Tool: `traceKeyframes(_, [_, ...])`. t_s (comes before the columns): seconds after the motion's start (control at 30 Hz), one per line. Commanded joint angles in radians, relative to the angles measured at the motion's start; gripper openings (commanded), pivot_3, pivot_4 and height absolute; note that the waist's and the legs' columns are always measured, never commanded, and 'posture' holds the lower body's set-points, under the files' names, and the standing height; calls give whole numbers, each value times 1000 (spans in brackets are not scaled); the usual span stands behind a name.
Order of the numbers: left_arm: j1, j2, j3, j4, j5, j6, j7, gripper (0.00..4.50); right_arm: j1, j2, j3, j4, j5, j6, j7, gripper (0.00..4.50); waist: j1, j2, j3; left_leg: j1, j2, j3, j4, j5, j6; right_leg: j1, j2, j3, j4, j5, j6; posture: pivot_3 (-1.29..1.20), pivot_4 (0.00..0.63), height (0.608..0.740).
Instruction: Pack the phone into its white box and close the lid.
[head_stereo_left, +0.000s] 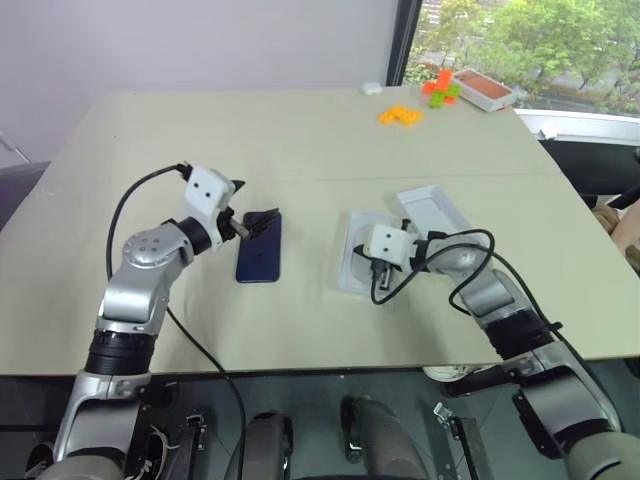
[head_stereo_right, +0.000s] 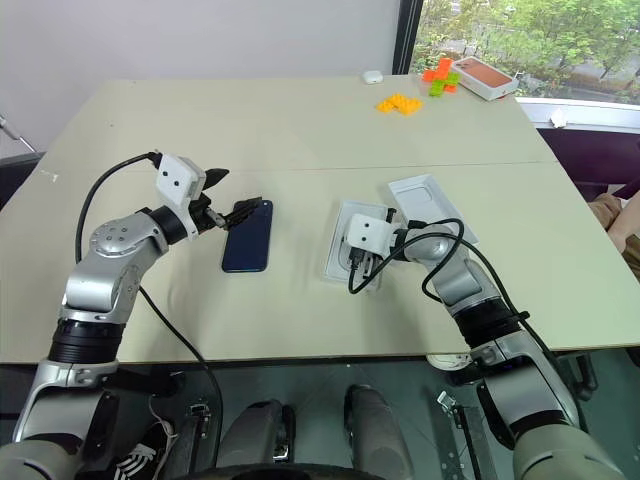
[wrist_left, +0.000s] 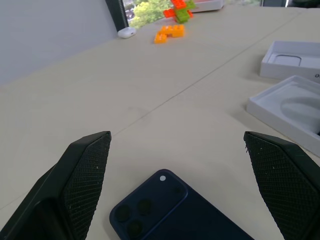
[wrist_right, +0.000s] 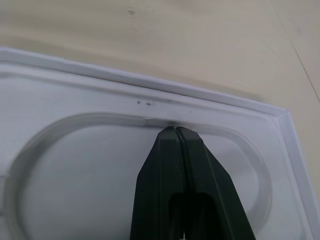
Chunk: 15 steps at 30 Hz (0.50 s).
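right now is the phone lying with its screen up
No, the phone lies back up on the table, its camera cluster showing between the open left gripper fingers.

- Beige table.
- Orange bricks near its far edge, red and green ones beside them.
- Orange-red flat box.
- Small white object.

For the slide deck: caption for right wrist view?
Right gripper, shut, tips at the oval recess edge of the white insert.
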Motion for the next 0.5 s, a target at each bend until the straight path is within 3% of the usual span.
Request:
traceKeyframes(0.03, [-11, 3, 33, -38, -5, -17, 8, 4500, -6, 14, -4, -11, 1, -2, -6, 28, 0, 0, 0, 0, 0, 0, 0, 0, 0, 0, 0, 0, 0, 0, 0, 0, 150, 740])
traceKeyframes(0.5, [-19, -1, 35, -21, -4, -44, 5, 4500, 2, 35, -4, -11, 108, -188, 142, 28, 1, 0, 0, 0, 0, 0, 0, 0, 0, 0, 0, 0, 1, 0, 0, 0, 150, 740])
